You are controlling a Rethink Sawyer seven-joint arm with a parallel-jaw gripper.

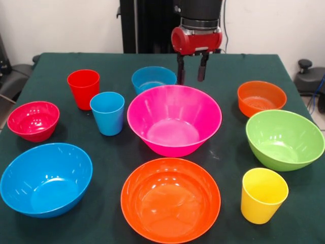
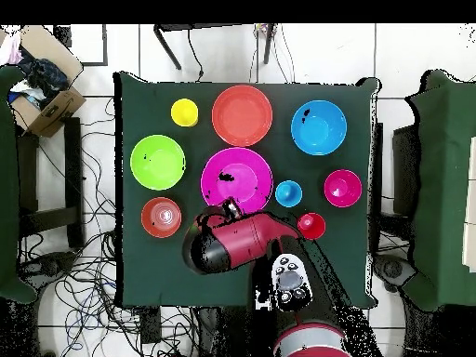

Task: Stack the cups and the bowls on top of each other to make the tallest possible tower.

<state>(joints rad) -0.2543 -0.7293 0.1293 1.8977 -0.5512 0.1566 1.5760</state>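
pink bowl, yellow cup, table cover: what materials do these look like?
Pink bowl: likely hard plastic, glossy; sharp light reflections inside, uniform saturated colour.
Yellow cup: likely the same plastic, smooth and shiny, thin even rim.
Table cover: looks like dark green cloth or felt, matte, no glare; exact fabric unclear.

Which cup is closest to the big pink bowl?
The light blue cup, standing just beside the pink bowl; the red cup and yellow cup stand farther off.

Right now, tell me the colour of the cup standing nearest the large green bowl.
Yellow. The cup shows best in the front view, just below the green bowl.
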